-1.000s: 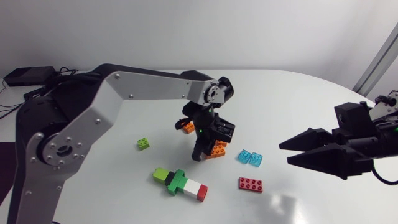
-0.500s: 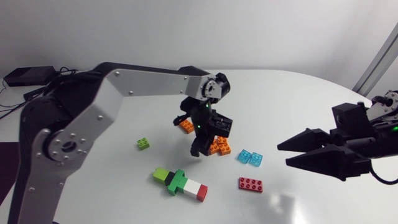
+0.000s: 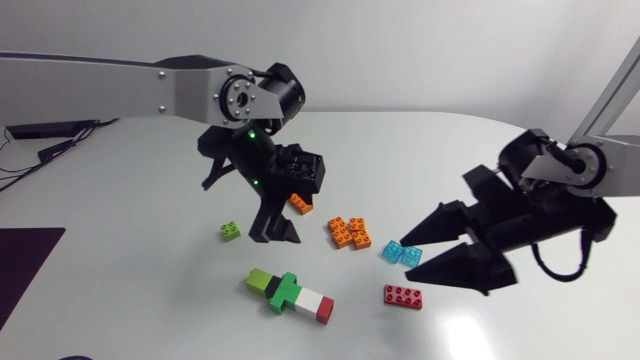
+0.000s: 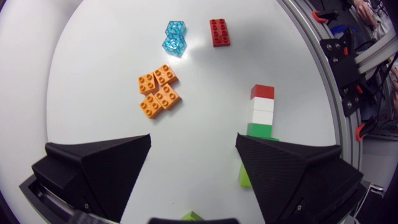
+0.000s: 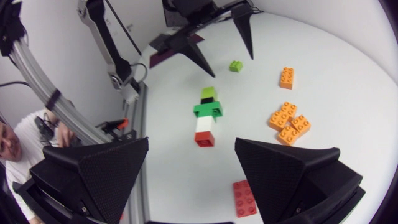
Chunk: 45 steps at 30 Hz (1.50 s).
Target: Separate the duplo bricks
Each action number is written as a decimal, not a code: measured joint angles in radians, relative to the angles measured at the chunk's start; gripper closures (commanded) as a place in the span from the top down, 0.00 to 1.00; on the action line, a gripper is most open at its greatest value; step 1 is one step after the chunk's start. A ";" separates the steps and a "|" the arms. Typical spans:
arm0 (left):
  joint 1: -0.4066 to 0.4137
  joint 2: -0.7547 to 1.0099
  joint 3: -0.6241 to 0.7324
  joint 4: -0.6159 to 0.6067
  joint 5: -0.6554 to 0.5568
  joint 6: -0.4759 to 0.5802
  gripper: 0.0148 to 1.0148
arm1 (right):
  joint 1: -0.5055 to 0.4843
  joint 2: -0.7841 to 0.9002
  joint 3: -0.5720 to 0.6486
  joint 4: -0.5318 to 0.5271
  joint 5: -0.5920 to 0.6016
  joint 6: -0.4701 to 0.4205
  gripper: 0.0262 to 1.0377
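Looking at left gripper (image 4: 194, 138) and right gripper (image 5: 191, 140), both spread wide, holding nothing; joined stack (image 3: 290, 293) at table's 6 o'clock.

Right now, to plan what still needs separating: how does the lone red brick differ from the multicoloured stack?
The red brick is one piece, one colour; the multicoloured stack joins green, white and red bricks. The stack is longer than the red brick. Both lie on the table.
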 measured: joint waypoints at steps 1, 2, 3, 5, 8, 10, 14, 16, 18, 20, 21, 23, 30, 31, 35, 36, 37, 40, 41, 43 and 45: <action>0.002 -0.019 -0.031 0.008 0.000 0.000 0.96 | 0.053 -0.007 -0.016 0.096 0.063 0.081 0.96; 0.005 -0.037 -0.062 0.016 0.000 0.000 0.96 | 0.108 -0.010 -0.033 0.172 0.129 0.151 0.96; 0.006 -0.056 -0.093 0.029 0.000 0.000 0.96 | 0.161 -0.010 -0.047 0.231 0.197 0.206 0.96; 0.010 -0.099 -0.164 0.064 0.000 0.000 0.96 | 0.266 0.010 -0.064 0.318 0.315 0.303 0.96; 0.025 -0.156 -0.250 0.090 0.000 0.000 0.96 | 0.370 0.069 -0.065 0.386 0.420 0.388 0.96; 0.043 -0.190 -0.297 0.106 0.001 0.000 0.96 | 0.411 0.112 -0.065 0.407 0.472 0.421 0.96; 0.074 -0.249 -0.366 0.124 0.008 0.000 0.96 | 0.483 0.170 -0.054 0.426 0.566 0.461 0.96; 0.084 -0.270 -0.390 0.135 0.008 0.003 0.96 | 0.525 0.193 -0.040 0.434 0.603 0.475 0.96; 0.088 -0.283 -0.412 0.157 0.010 0.003 0.96 | 0.563 0.214 -0.021 0.447 0.640 0.492 0.96; 0.094 -0.292 -0.433 0.180 0.013 0.007 0.96 | 0.594 0.235 0.005 0.451 0.659 0.499 0.96; 0.097 -0.296 -0.444 0.189 0.015 0.011 0.96 | 0.607 0.243 0.016 0.452 0.672 0.504 0.95; 0.106 -0.303 -0.473 0.204 0.015 0.022 0.96 | 0.637 0.261 0.039 0.455 0.695 0.512 0.93; 0.150 -0.306 -0.543 0.240 0.034 0.053 0.96 | 0.687 0.326 0.085 0.463 0.722 0.520 0.81; 0.155 -0.306 -0.547 0.240 0.035 0.056 0.96 | 0.690 0.334 0.089 0.464 0.722 0.520 0.78; 0.168 -0.306 -0.550 0.253 0.054 0.068 0.96 | 0.714 0.362 0.098 0.476 0.736 0.523 0.57; 0.169 -0.306 -0.553 0.261 0.057 0.072 0.96 | 0.719 0.367 0.098 0.478 0.737 0.522 0.54; 0.169 -0.306 -0.558 0.268 0.060 0.074 0.96 | 0.722 0.371 0.098 0.478 0.742 0.522 0.51; 0.169 -0.306 -0.576 0.282 0.061 0.076 0.96 | 0.725 0.379 0.098 0.479 0.761 0.522 0.42; 0.169 -0.306 -0.580 0.283 0.062 0.077 0.96 | 0.725 0.381 0.098 0.480 0.766 0.522 0.39; 0.169 -0.306 -0.584 0.285 0.068 0.079 0.96 | 0.725 0.385 0.098 0.482 0.773 0.522 0.38; 0.169 -0.306 -0.584 0.291 0.070 0.083 0.96 | 0.725 0.390 0.098 0.482 0.774 0.522 0.29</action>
